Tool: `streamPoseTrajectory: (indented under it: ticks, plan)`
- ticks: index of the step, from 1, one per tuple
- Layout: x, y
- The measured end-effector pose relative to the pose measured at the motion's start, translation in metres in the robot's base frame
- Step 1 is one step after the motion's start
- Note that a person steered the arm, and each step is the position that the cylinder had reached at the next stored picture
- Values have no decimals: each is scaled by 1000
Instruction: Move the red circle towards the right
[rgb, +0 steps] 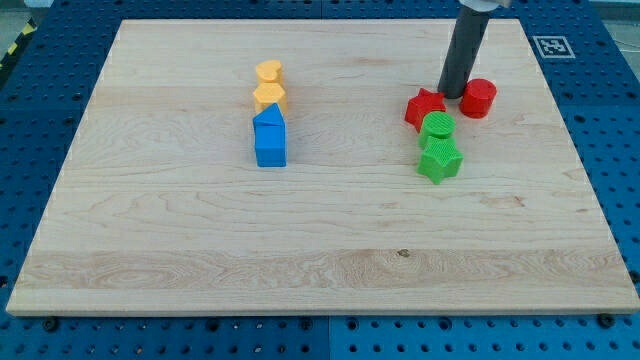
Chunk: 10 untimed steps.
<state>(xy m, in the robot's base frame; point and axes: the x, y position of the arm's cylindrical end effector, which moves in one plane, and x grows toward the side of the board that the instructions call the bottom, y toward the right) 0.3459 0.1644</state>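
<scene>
The red circle (478, 97) stands on the wooden board (320, 240) in the upper right part of the view. My tip (455, 95) is right against its left side, between it and the red star (425, 106). The red star stays in the column with the green circle (437, 126) and the green star (439, 158) below it.
To the view's left stands a column of blocks: a yellow heart (268, 72), a yellow hexagon (269, 96), a blue triangle (268, 119) and a blue cube (270, 146). A printed marker (549, 45) is at the board's top right corner. The board's right edge lies beyond the red circle.
</scene>
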Motion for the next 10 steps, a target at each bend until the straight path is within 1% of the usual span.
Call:
streamPoseTrajectory:
  ticks: [2,6,7,10]
  plan:
    - [12,-5]
    - [15,3]
    - [25,3]
    - [25,27]
